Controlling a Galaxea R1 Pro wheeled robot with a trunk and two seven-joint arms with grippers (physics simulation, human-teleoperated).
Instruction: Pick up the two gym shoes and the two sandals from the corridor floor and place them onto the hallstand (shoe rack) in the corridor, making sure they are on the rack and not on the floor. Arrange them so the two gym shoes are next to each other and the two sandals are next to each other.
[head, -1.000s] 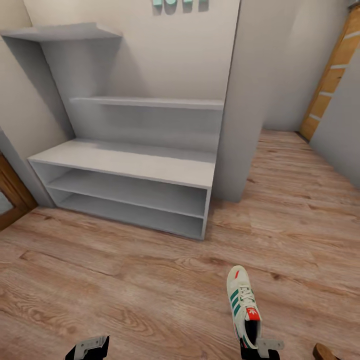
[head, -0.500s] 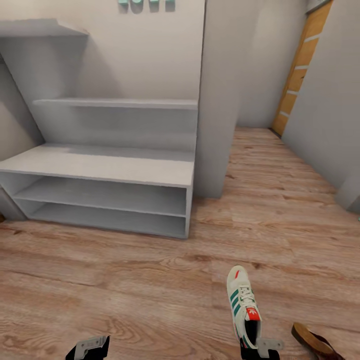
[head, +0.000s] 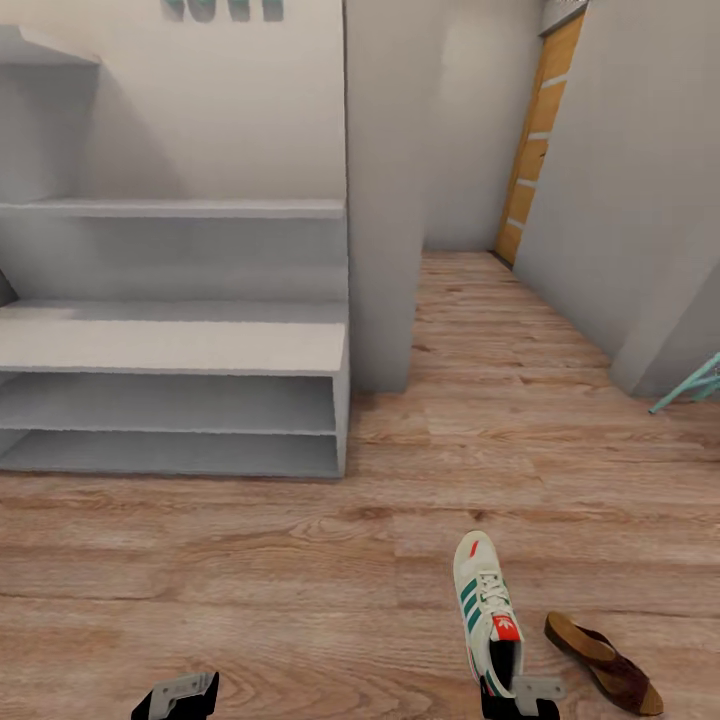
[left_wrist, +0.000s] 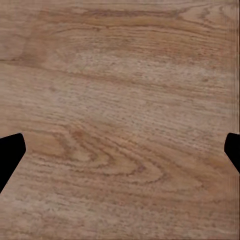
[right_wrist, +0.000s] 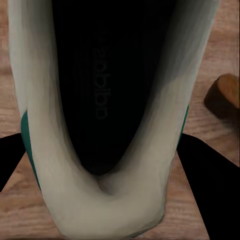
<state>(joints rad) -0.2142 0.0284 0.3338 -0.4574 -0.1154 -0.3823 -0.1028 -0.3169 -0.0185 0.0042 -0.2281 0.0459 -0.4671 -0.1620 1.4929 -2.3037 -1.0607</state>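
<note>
- Right gripper (head: 522, 697) holds one gym shoe (head: 485, 610) by its heel end, toe pointing ahead toward the far corridor. In the right wrist view the two dark fingers (right_wrist: 207, 172) flank the shoe's collar (right_wrist: 100, 200), closed against it. Judged reason: a heel grip keeps the long sole level for sliding it onto a shelf.
- Left gripper (head: 177, 695) carries nothing. In the left wrist view its fingertips (left_wrist: 10, 152) sit at opposite edges, spread wide over bare corridor floor (left_wrist: 120, 100). Probably kept free for a second pickup.
- Hallstand (head: 180, 345): landmark. Bench top and both low shelves show no shoes.
- The held shoe is off the hallstand's right front corner, well apart from it, above the floor.
- One sandal (head: 603, 661) lies on the floor just beside the held shoe, on the side away from the hallstand.
- A white wall pier (head: 385, 200) abuts the hallstand's right end; it could crowd a swing in from that side.
- Orange door (head: 530, 150) beyond, and a teal frame (head: 690, 385) further right.
</note>
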